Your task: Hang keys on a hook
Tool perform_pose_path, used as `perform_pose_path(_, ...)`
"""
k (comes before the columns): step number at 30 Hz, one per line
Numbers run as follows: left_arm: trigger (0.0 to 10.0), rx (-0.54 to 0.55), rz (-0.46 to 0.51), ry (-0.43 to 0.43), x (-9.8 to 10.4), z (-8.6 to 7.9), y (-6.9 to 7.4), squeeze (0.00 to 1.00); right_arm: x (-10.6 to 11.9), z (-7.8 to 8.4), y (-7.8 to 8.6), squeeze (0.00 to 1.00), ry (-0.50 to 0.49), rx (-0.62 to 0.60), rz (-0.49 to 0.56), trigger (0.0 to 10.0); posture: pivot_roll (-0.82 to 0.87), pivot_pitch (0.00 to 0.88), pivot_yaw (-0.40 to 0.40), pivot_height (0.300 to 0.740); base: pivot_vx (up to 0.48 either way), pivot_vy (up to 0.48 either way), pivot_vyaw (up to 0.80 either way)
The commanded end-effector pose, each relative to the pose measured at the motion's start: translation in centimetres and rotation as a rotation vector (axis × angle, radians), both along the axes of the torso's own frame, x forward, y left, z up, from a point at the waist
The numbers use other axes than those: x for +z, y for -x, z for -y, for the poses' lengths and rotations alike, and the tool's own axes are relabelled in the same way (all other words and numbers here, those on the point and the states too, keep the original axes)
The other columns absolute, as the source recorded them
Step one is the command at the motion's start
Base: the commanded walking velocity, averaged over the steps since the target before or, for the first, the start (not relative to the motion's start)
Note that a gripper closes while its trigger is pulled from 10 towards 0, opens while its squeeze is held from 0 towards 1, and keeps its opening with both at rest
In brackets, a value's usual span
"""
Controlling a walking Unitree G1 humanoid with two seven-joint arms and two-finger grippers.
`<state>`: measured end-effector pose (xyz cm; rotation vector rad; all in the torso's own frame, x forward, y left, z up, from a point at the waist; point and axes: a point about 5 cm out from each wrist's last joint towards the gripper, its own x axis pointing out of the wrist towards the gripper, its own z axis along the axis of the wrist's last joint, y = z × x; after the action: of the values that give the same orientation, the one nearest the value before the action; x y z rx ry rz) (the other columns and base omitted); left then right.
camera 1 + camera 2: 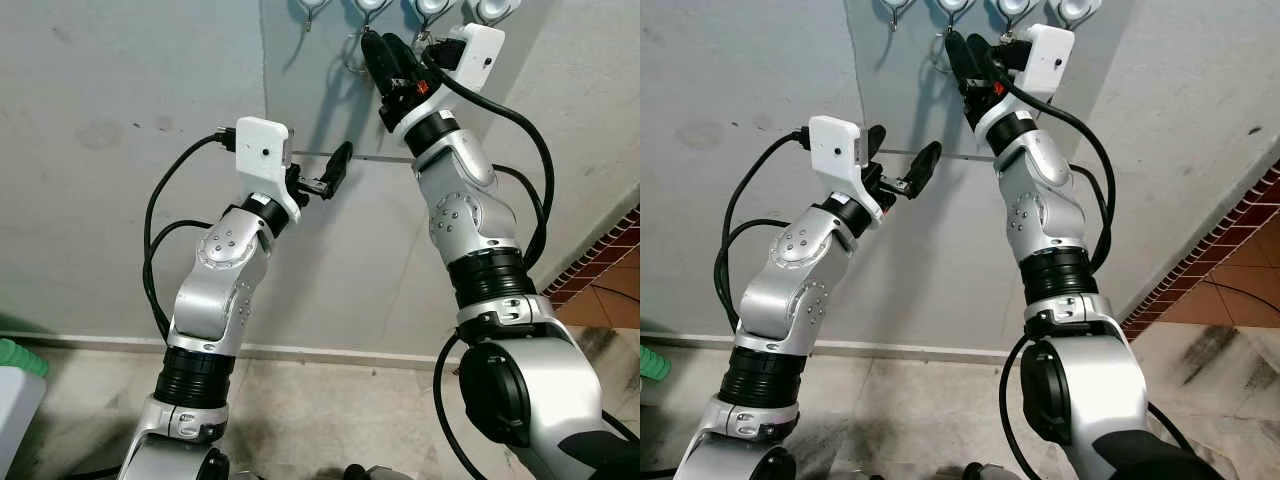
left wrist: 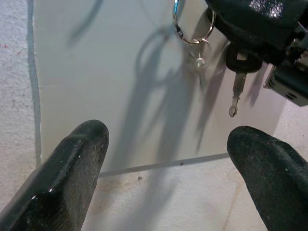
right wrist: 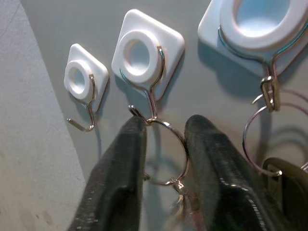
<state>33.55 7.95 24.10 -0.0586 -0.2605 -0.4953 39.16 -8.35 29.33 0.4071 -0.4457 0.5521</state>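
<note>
- Keys: a silver split key ring (image 3: 166, 153) with a key (image 2: 239, 72) hanging below it is held high against the grey wall panel (image 1: 330, 240), at the far top of the scene.
- The ring is seen touching the curved tip of the middle silver wire hook (image 3: 150, 98) on its white square plastic base (image 3: 147, 50); whether it is fully threaded over the tip cannot be told.
- Right gripper (image 3: 163, 139): raised to the hook row, black fingers (image 3: 120, 183) pinched on the ring from both sides.
- Left gripper (image 1: 325, 180): held lower and to the left, well apart from the hooks, fingers spread wide with nothing between them.
- A second ring with keys (image 3: 260, 144) is already seen on the hook to the right.
- Judged step: seating the ring on the hook.
- Advice: the ring should be lifted over the upturned tip, then lowered into the bend before the pinch is eased.
- Release should be slow; a ring resting on the tip alone could slip off.
</note>
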Motion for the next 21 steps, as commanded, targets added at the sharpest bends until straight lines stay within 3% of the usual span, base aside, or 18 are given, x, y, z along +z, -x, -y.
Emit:
perform_pose_path(1, 10.0, -0.002, -0.003, -0.001, 0.0, 0.1, 0.2, 0.0, -0.3, 0.1, 0.1, 1.0, 0.0, 0.009, -0.014, 10.0, 0.01, 0.134, -0.079, 0.74, 0.0, 0.0, 0.0)
perform_pose_path(9, 10.0, 0.016, -0.016, 0.006, -0.3, -0.2, 0.2, 0.0, -1.5, 0.6, 0.3, 1.0, 0.02, -0.025, -0.027, 10.0, 0.01, 0.144, -0.079, 0.74, 0.0, 0.0, 0.0)
perform_pose_path(15, 10.0, 0.083, -0.065, 0.031, -1.7, -1.1, 0.0, 0.0, -4.9, 1.6, 1.2, 1.0, 0.077, -0.086, -0.037, 10.0, 0.02, 0.143, -0.074, 0.74, 0.0, 0.0, 0.0)
perform_pose_path(17, 10.0, 0.138, -0.094, 0.024, -3.1, -1.8, -0.1, 0.0, -6.8, 2.3, 1.6, 0.44, 0.112, -0.115, -0.068, 10.0, 0.01, 0.141, -0.069, 0.74, 0.0, 0.0, 0.0)
perform_pose_path(18, 10.0, 0.138, -0.094, 0.024, -3.1, -1.8, -0.1, 0.0, -6.8, 2.3, 1.6, 0.44, 0.112, -0.115, -0.068, 10.0, 0.01, 0.141, -0.069, 0.74, 0.0, 0.0, 0.0)
perform_pose_path(19, 10.0, 0.174, -0.126, 0.025, -4.4, -2.3, -0.1, 0.0, -8.2, 3.1, 1.9, 0.0, 0.136, -0.139, -0.097, 10.0, 0.01, 0.139, -0.064, 0.74, 0.0, 0.0, 0.0)
perform_pose_path(21, 10.0, 0.205, -0.175, 0.062, -5.7, -2.8, -0.1, 0.0, -9.6, 3.9, 2.2, 0.0, 0.166, -0.181, -0.133, 10.0, 0.01, 0.139, -0.059, 0.74, 0.0, 0.0, 0.0)
